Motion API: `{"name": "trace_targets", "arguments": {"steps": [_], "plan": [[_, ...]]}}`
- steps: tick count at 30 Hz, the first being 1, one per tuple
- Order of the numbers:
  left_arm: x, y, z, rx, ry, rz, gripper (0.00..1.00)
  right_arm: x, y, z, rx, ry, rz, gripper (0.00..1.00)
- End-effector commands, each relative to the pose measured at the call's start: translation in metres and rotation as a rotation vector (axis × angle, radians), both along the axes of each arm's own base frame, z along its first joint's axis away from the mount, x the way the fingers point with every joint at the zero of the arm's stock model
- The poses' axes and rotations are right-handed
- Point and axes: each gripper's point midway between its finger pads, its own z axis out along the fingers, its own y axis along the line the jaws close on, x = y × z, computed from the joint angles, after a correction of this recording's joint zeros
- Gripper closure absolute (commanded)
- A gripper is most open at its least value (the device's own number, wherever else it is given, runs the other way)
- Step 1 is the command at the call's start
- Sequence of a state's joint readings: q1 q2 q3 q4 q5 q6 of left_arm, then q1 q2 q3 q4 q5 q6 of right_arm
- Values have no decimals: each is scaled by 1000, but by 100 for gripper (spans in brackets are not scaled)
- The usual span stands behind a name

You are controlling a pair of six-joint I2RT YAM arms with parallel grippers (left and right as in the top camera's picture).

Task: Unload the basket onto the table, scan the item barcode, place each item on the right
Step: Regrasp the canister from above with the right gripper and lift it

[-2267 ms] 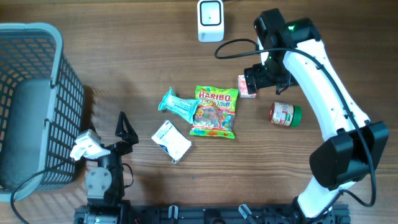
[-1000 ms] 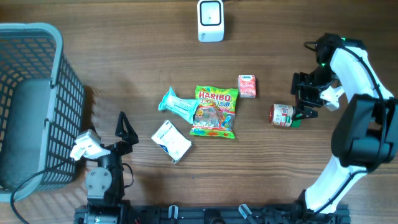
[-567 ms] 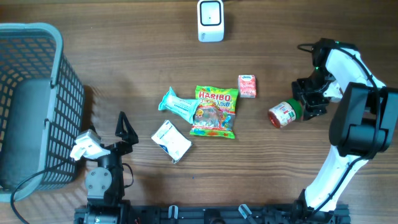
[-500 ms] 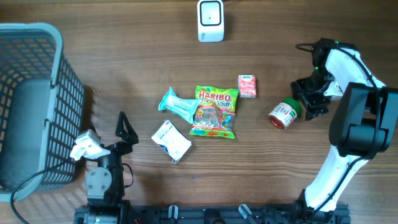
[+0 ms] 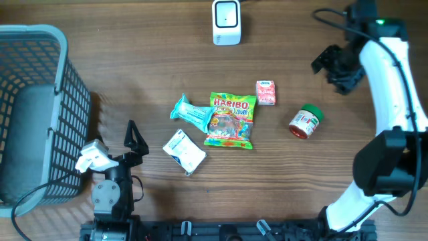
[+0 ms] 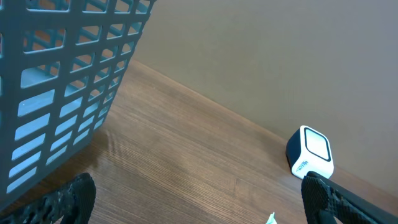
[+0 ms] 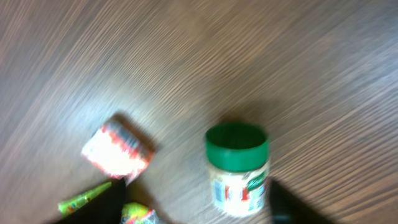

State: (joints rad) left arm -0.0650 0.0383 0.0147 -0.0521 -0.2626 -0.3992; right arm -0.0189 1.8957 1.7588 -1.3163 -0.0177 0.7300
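Right tool (image 5: 333, 71) hangs empty, jaws apart, at one o'clock of the green-lidded jar (image 5: 305, 122); best lower it squarely astride the jar's body. Left tool (image 5: 134, 139) gapes wide, empty.

The only word that reads clearly is "HARIBO", in red letters across the 12 o'clock end of the bag (image 5: 231, 120). At 3 o'clock from it, the jar (image 5: 305, 122) carries a red-and-white label whose print is too blurred to read. The scanner (image 6: 310, 152), at 12 o'clock, has a small line of lettering on its side, too small to make out.
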Motion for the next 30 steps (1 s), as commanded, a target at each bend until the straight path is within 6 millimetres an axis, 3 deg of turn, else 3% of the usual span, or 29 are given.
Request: {"name": "trace_targets", "arguments": {"steps": [1,2,5,8,11,19,24,26,30], "plan": [[0,1,-2,-6,-2,1,0,-3,35,-10,-15,33,120,12],[0,1,-2,-6,-2,1,0,-6,39,-13,-30,51,162,0],[0,1,-2,-6,-2,1,0,-14,29,-24,-111,121,244,0],[0,1,-2,-6,-2,1,0,-22,17,-49,-181,238,276,0],[0,1,-2,-6,-2,1,0,-42,5,-76,-241,409,215,0],[0,1,-2,-6,-2,1,0,-61,0,-114,-289,576,97,0],[0,1,-2,-6,-2,1,0,-78,-11,-147,-389,722,43,15],[0,1,-2,-6,-2,1,0,-90,-16,-161,-421,776,35,15],[0,1,-2,-6,-2,1,0,-131,-12,-195,-404,840,-42,23]]}}
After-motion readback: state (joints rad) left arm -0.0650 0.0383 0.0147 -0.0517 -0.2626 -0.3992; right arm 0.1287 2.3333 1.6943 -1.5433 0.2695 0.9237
